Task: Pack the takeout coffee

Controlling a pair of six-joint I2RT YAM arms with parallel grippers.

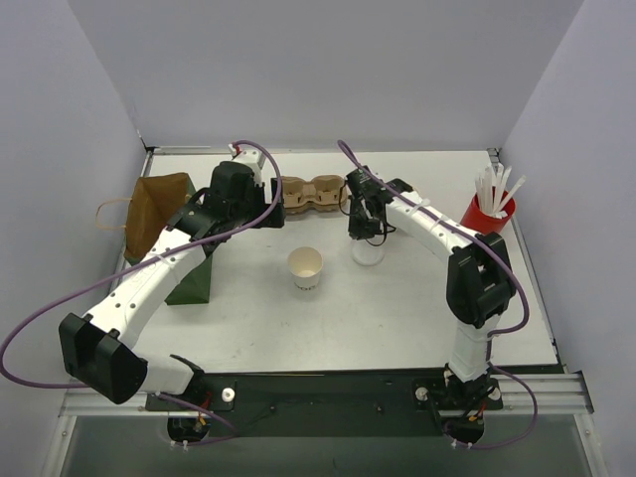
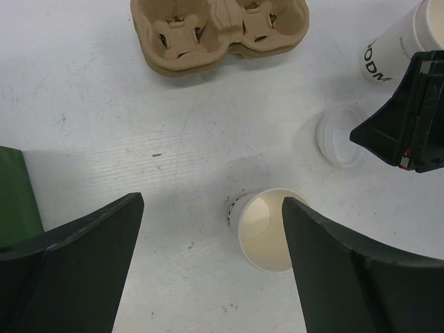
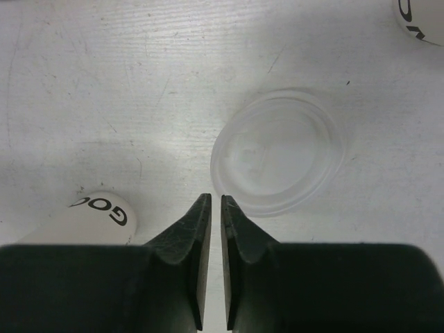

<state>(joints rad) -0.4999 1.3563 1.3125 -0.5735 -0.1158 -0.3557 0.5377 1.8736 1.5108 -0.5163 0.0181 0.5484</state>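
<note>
Around the coffee we see a brown cup carrier [image 1: 313,194] at 12 o'clock on the desk [image 1: 397,318]. A brown paper bag [image 1: 154,207] sits at 9 o'clock, dark green on the outside. A red cup [image 1: 484,214] of white sticks [image 1: 497,185] stands at 3 o'clock, well apart from the rest. The open cup [image 1: 305,268] stands upright near the middle, with no lid on it. The second cup [image 1: 368,252] stands at its 2 o'clock, and from above the right claw [image 3: 215,202] hangs over it and hides part of it. That claw is closed to a thin slit and holds nothing. Its own camera shows a clear round lid [image 3: 277,161] lying flat on the desk at the claw's 1 o'clock, apart from both cups. Both cups are cut off there, and their dark print is only partly readable. The left claw [image 2: 211,201] is spread wide and empty. In its own view the open cup shows in its gap and the carrier lies at 12 o'clock. We cannot tell whether the second cup has a lid on.
</note>
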